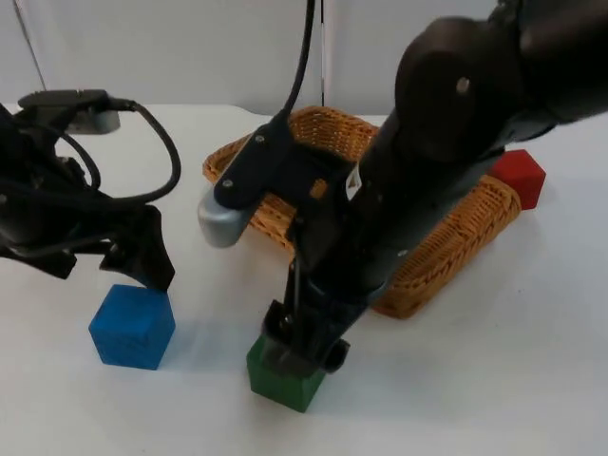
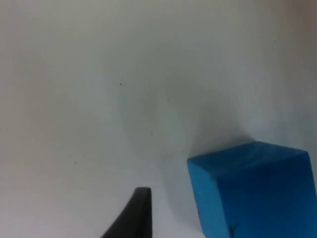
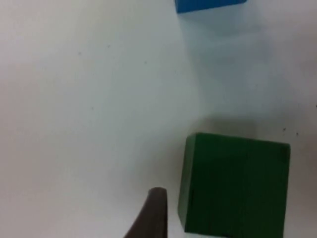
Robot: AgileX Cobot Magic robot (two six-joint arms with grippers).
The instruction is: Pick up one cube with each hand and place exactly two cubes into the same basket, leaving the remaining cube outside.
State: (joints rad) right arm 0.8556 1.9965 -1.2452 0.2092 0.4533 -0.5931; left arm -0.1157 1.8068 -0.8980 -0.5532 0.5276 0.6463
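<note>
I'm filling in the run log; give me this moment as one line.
left gripper: above blue cube | right gripper: at green cube | red cube: on table, beyond basket | cubes in basket: none seen

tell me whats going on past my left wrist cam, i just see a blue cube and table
Observer: The right gripper is down at a green cube.
Operator: basket anywhere
Observer: A wicker basket sits behind the right arm, with no cube visible in it.
Operator: third cube
Observer: A red cube rests on the table beside the basket's far end.
Operator: and my gripper
Observer: The left gripper hangs just above the blue cube.
</note>
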